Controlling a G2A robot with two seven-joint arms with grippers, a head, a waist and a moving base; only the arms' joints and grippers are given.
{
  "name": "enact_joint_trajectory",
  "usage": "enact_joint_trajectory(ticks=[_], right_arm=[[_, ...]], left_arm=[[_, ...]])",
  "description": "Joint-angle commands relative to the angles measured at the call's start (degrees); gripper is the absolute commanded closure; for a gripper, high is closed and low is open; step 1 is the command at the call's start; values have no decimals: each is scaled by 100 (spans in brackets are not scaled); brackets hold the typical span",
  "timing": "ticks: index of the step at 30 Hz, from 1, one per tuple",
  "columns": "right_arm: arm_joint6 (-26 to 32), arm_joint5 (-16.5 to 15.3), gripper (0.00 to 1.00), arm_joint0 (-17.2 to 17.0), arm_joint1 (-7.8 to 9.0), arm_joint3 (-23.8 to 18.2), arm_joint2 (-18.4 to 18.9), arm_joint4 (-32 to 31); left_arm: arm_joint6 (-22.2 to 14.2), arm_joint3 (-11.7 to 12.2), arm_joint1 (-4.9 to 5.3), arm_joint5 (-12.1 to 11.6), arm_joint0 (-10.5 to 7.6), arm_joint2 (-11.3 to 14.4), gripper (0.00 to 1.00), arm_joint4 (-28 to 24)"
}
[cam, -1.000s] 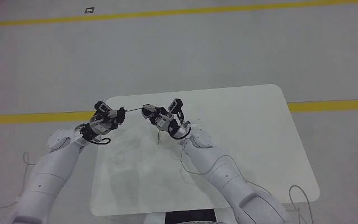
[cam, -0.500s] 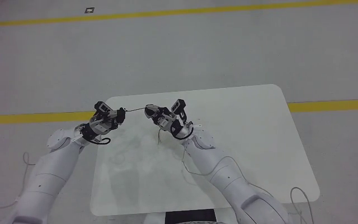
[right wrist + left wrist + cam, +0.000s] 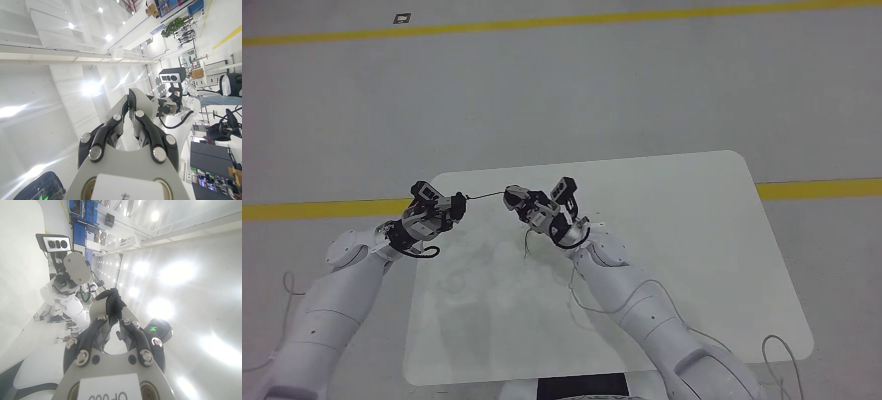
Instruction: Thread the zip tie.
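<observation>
One white table (image 3: 692, 250) with rounded corners carries the whole scene. The left arm (image 3: 332, 290) comes in past the table's near left corner and runs up along its left edge. The right arm (image 3: 642, 310) crosses the table from the near edge, slanting toward its far left corner.

Both grippers are held above the table near that far left corner, tips facing each other with a short gap between them. The left gripper (image 3: 456, 203) sits just inside the table's left edge. In the left wrist view its fingers (image 3: 98, 308) are drawn in tight, their black-covered tips squeezed together. The right gripper (image 3: 510, 197) is a little nearer the table's middle. In the right wrist view its ribbed pads (image 3: 131, 102) lie flat against each other with no gap.

The zip tie (image 3: 485, 195) is a thin dark strap, held off the table just inside its far edge. It bridges the gap in a nearly straight line, one end pinched in the left fingertips and the other reaching the right gripper's closed tips.
</observation>
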Motion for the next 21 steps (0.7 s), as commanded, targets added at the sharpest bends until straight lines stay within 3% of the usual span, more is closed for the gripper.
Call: enact_joint_trajectory(ticks=[1,21], right_arm=[[-5,3,100,-8,9,-5,11,-1],[-62,-5,100,-76,80,-96,68,0]], left_arm=[[0,0,0,0,0,0,100,0],[0,0,0,0,0,0,100,0]])
